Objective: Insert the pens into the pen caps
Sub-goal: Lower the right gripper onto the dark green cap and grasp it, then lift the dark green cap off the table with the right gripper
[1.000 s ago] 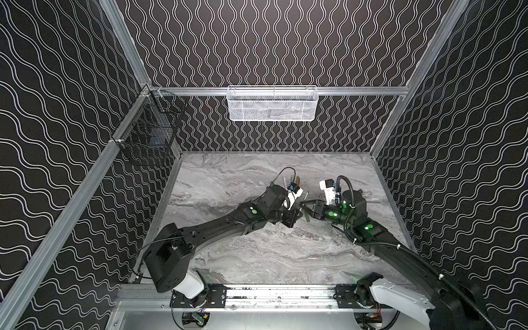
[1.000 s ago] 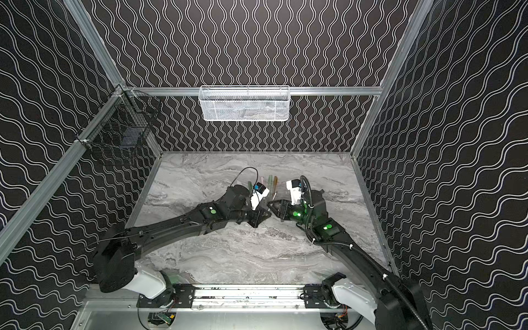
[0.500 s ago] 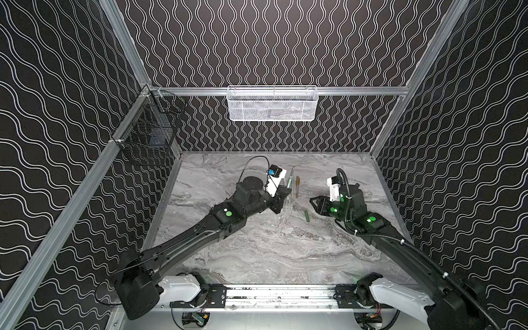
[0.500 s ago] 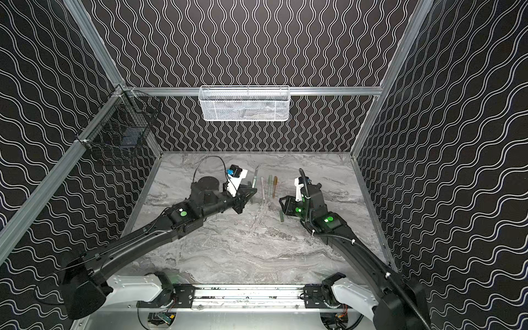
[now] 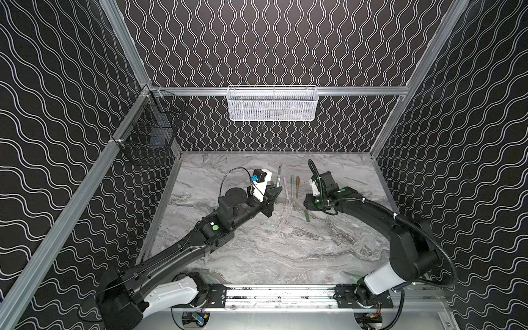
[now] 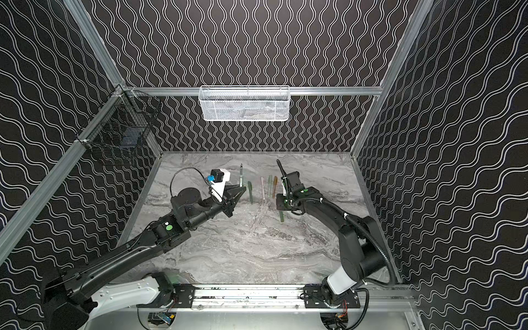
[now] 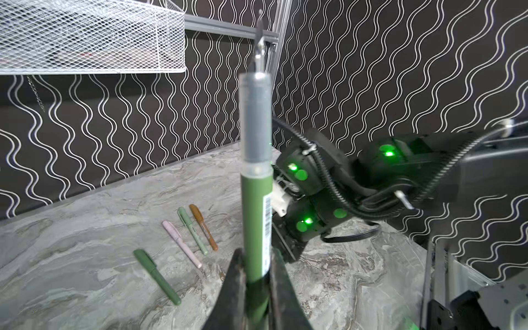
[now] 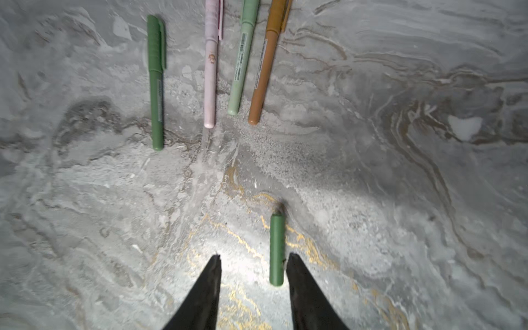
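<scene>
While the right gripper holds its jaws spread, a stubby green cap lies between them, close by one finger; beyond, four capped pens lie in a row. The left gripper pinches a dark green pen, bare tip pointing away.

Loose cap: one.
Capped pens: four beyond the loose cap, dark green pen, pink pen, pale green pen, orange-brown pen.
Uncapped pen: one.
Baskets: two, white basket, black basket.
</scene>
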You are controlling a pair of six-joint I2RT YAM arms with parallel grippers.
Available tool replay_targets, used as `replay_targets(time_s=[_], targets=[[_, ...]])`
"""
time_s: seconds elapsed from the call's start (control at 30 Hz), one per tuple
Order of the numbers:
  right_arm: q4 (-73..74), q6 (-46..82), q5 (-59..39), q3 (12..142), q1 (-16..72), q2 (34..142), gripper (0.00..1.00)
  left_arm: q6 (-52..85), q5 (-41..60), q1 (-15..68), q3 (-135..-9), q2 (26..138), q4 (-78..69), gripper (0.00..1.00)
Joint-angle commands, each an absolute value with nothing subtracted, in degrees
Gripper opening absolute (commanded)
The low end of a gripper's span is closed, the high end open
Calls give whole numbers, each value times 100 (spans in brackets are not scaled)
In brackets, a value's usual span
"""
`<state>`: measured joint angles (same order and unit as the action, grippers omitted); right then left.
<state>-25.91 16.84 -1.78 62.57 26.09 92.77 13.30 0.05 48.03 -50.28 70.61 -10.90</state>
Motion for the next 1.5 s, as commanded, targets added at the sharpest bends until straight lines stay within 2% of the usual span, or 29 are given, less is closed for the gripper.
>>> replay_targets(time_s=[0.0, 0.2, 0.43, 0.57, 0.73, 1.47], targets=[[-3072, 1418, 82, 6512, 2665, 9618, 40, 1362, -134, 4859, -5109, 7073, -1170, 2], [-3521, 1371, 692, 6990, 2936, 10178, 40, 1371, -63, 4878, -5123, 7110, -1168, 2], [-3604, 1402, 807, 7069, 3023, 10490, 40, 1349, -13, 4887, -5142, 7115, -1159, 2], [-3508, 1439, 907, 7033, 3033, 10604, 36, 1337, 0, 4896, -5133, 7128, -1165, 2], [-3388, 1389, 604, 6969, 3034, 10623, 34, 1336, 15, 4904, -5150, 7188, -1151, 2], [-3313, 1511, 744, 6881, 3031, 10837, 21, 1301, 88, 4913, -5160, 7185, -1153, 1]])
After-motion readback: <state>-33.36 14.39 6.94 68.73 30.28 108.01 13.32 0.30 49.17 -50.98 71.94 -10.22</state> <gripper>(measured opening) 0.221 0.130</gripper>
